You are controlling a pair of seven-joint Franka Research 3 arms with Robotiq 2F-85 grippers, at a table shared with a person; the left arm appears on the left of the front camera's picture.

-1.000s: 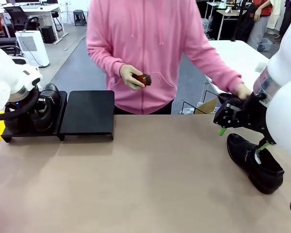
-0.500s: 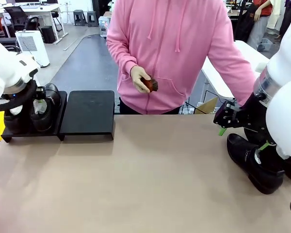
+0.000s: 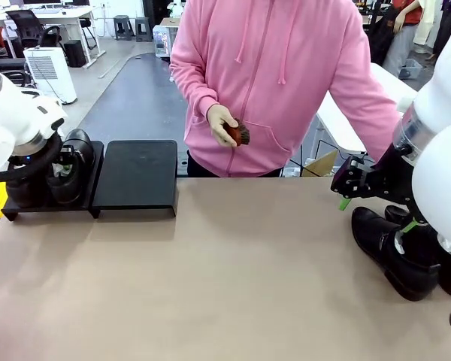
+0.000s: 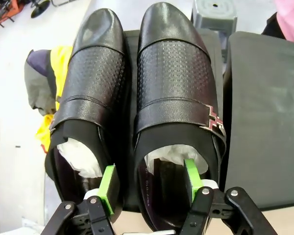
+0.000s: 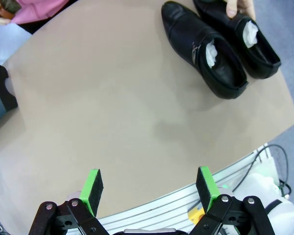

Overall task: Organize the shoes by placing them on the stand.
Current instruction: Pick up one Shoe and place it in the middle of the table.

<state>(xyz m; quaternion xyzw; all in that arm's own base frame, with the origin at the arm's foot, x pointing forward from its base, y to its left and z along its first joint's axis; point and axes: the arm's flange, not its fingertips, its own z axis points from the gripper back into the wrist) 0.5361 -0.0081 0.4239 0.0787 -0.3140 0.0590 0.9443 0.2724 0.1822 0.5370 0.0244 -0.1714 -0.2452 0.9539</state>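
Front, left side: the left arm [image 3: 15, 128] hangs over the stand [image 3: 135, 177]. A racked pair [image 3: 68, 169] of shoes sits on its left section, and the right section is bare.
Front, right side: the right gripper [image 3: 377, 213] hovers high over the table, to the side of the loose pair [image 3: 395, 252], well apart from the stand.
Front, person: across the table, one hand [image 3: 219, 119] holds a small brown brush [image 3: 239, 134].
Left wrist: the left gripper [image 4: 151, 178] has its jaws parted and nothing pinched. One of the green pads [image 4: 109, 188] is between the two shoes and the other is in a heel opening, by the white stuffing. Both shoes lie flat, side by side, toes away.
Right wrist: jaws spread wide, only bare table between the pads. The near shoe [image 5: 203, 49] is free. The person's fingers [image 5: 235, 7] rest on the far shoe [image 5: 245, 36].
Doing it well, left: the placement looks finished, so lift straight up so no pad snags the collar.
Doing it well, right: go for the near shoe, the one the person isn't touching. Clamp its collar wall at the heel and set it on the bare section, toe matching the racked pair.
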